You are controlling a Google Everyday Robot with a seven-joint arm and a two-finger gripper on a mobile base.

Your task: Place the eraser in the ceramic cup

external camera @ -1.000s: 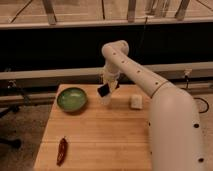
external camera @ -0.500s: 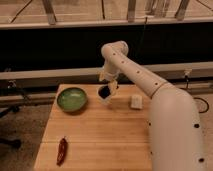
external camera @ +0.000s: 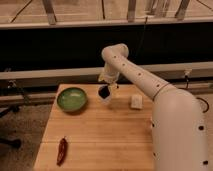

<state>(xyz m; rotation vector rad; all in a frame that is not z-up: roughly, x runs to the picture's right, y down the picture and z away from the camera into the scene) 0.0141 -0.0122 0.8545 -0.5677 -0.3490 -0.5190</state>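
- Reaching over the far part of the wooden table point(external camera: 100, 135), the white robot arm point(external camera: 150, 87) bends down from its elbow near the top of the view, and the gripper point(external camera: 106, 86) hangs just above the table's rear middle.
- A small dark shape, the eraser point(external camera: 104, 92), shows right at the gripper's tip; the gripper is open, not clamped on it.
- The ceramic cup point(external camera: 107, 97) sits directly under the gripper, only a pale sliver of its wall showing below the dark shape, so it is unclear whether the eraser is inside the cup or just over its mouth.
- A wide green bowl point(external camera: 71, 98) rests on the table to the left of the cup, near but apart from it.
- A whitish block point(external camera: 135, 101) lies to the right of the cup, close to the arm's lower link.
- A red chili pepper point(external camera: 62, 150) lies near the table's front left edge, well apart from everything else.
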